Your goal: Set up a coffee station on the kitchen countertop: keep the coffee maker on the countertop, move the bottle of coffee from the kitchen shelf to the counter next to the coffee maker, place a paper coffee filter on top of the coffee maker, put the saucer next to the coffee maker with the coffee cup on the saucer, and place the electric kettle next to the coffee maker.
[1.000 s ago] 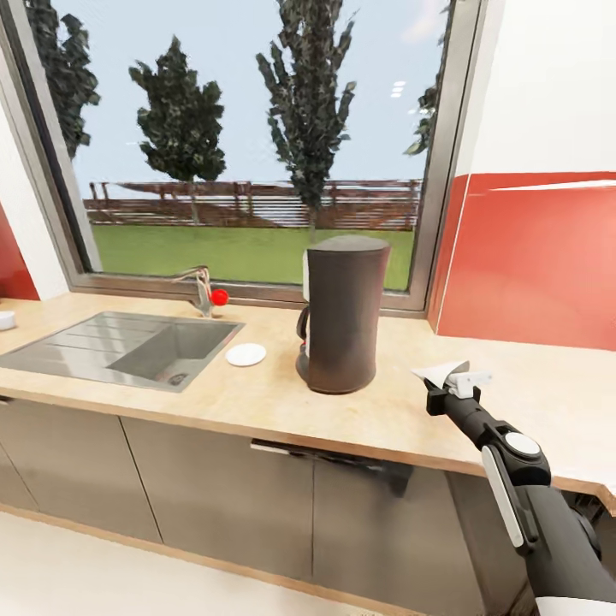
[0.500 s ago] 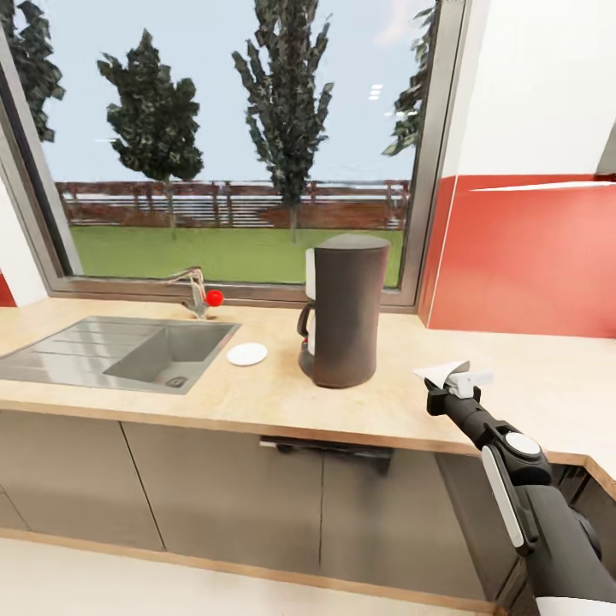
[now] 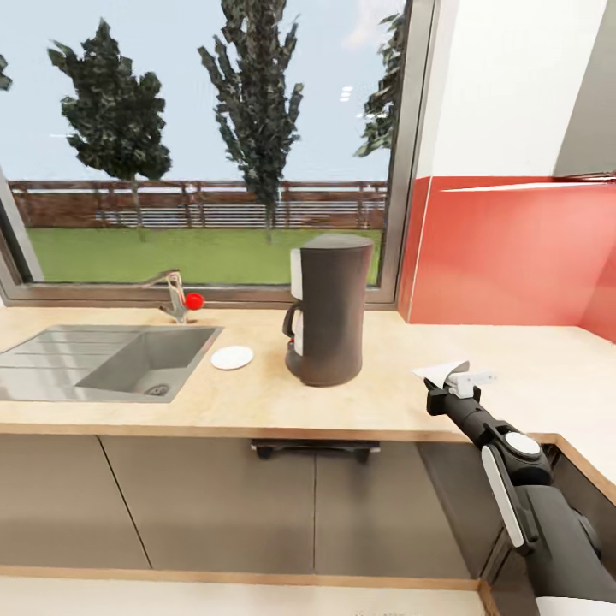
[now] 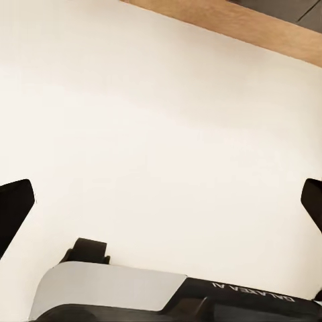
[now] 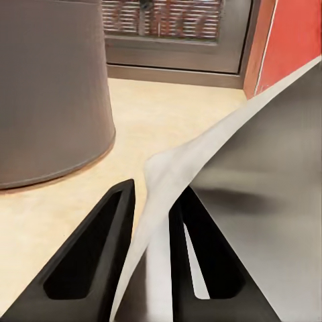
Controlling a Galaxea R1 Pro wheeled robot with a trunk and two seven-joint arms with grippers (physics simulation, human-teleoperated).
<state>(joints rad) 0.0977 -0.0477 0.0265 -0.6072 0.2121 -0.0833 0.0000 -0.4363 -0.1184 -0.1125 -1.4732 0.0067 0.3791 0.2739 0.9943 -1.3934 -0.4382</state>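
There is one coffee maker (image 3: 328, 310), one saucer (image 3: 232, 358), one sink (image 3: 103, 361) with one tap (image 3: 174, 295), one paper filter (image 3: 439, 373), and one window (image 3: 205, 145) behind.

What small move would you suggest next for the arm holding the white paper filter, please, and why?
Probably lift the right gripper up and toward the tall dark grey coffee maker. Its fingers are shut on the white paper coffee filter, held low beside the machine over the beige wood-grain countertop, well below the maker's flat top, where the filter belongs.

Beige kitchen countertop (image 3: 385, 402), coffee maker (image 3: 329, 310), saucer (image 3: 232, 358), inset sink (image 3: 103, 364)
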